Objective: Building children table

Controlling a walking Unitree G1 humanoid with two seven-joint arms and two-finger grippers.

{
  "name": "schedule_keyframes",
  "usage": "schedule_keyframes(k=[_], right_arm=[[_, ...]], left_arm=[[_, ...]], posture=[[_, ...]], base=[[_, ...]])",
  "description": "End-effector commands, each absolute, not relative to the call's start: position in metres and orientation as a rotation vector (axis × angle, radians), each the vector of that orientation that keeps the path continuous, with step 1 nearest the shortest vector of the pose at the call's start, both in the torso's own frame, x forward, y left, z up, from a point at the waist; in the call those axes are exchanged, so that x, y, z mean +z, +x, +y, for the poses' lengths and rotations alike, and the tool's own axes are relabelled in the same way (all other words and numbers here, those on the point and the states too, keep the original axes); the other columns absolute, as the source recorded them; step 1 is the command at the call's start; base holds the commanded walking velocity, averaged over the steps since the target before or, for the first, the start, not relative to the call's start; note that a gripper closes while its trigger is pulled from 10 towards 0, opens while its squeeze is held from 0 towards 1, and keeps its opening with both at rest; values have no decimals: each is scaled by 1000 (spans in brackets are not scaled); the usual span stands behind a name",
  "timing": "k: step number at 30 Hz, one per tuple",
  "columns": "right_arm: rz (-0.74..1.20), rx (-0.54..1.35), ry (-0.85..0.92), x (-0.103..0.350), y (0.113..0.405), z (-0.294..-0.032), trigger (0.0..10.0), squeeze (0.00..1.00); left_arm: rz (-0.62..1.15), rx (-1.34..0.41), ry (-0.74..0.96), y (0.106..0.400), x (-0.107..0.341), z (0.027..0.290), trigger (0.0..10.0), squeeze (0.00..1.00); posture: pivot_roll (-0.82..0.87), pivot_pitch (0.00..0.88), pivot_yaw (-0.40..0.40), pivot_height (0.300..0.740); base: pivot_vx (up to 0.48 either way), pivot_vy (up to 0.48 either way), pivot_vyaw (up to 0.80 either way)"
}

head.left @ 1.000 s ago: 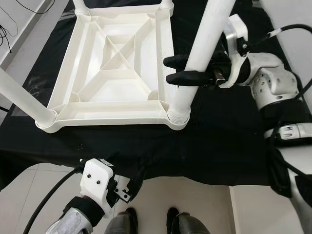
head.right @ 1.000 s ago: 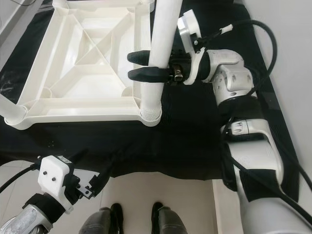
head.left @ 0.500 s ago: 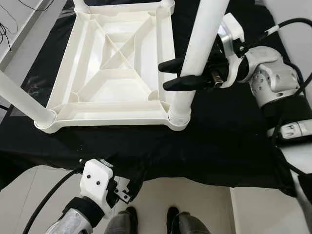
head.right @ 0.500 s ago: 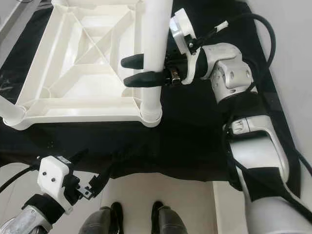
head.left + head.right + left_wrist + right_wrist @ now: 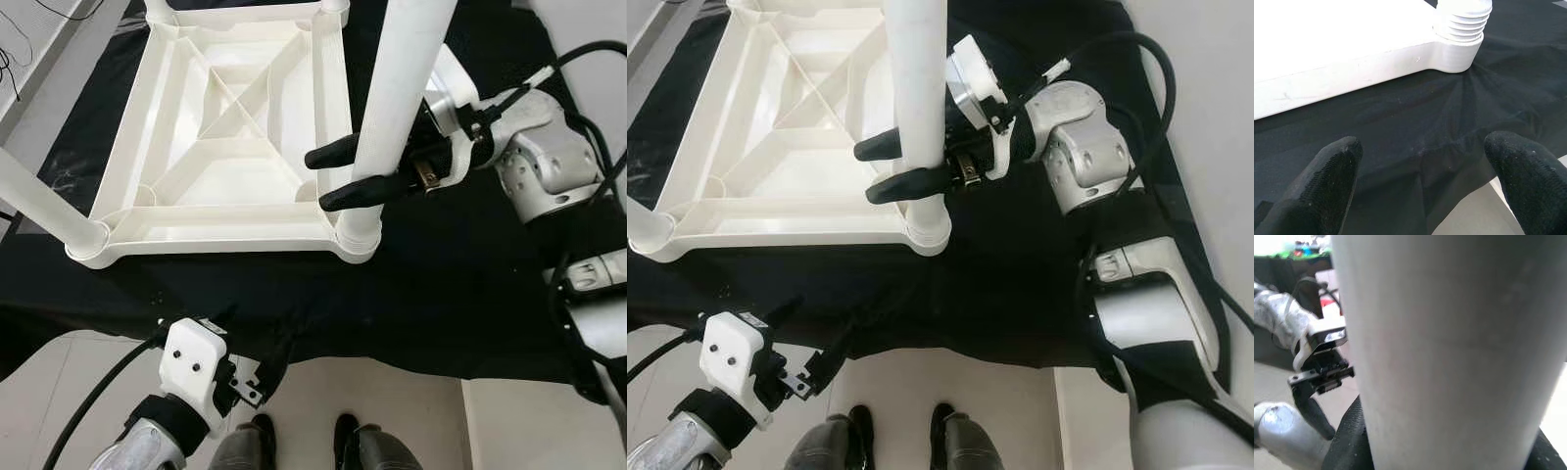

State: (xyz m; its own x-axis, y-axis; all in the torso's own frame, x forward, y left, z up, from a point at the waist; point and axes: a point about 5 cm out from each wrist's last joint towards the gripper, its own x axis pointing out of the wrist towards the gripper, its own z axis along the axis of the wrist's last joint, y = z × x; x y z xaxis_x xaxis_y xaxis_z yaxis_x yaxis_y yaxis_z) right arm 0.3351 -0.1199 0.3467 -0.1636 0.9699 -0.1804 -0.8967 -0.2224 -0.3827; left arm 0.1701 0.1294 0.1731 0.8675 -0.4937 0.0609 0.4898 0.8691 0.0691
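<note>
The white plastic table top point(image 5: 216, 238) lies upside down on a black cloth point(image 5: 441, 284). A thick white leg point(image 5: 397, 88) stands in the threaded socket point(image 5: 358, 233) at its near right corner. My right gripper point(image 5: 320, 180) reaches in from the right, shut on this leg a little above the socket, one black finger on each side. The right wrist view has the leg point(image 5: 1449, 347) close up between the fingers. My left gripper point(image 5: 250, 338) hangs low at the cloth's front edge, open and holding nothing; its fingertips point(image 5: 1332, 166) face the same socket point(image 5: 1462, 24).
Another leg point(image 5: 39, 201) stands in the near left corner, and two more leg bases point(image 5: 162, 8) show at the far corners. The cloth drops off at the front to pale floor point(image 5: 392, 411), where my feet point(image 5: 304, 446) stand. A cable point(image 5: 20, 59) lies at far left.
My right wrist has rolled on the leg, and its fingers have swung left and downward toward the socket. The left gripper has stayed where it was.
</note>
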Motion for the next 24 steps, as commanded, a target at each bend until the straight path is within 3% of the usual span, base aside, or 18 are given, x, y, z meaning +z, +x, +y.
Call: schedule_keyframes(k=[1,15,24], right_arm=[[-92,1771,-357,325,341,-119,10000,0],[-103,1647,-251,317,354,-118,10000,0],[-83,1398,-268,303,363,-126,10000,0]], left_arm=[[-49,-510,58,168,168,130,10000,0],[-53,-508,58,169,167,129,10000,0],[-57,-508,59,170,167,129,10000,0]], posture=[[53,359,-29,740],[51,353,-31,740],[35,353,-36,740]], base=[[0,0,0],[0,0,0],[0,0,0]])
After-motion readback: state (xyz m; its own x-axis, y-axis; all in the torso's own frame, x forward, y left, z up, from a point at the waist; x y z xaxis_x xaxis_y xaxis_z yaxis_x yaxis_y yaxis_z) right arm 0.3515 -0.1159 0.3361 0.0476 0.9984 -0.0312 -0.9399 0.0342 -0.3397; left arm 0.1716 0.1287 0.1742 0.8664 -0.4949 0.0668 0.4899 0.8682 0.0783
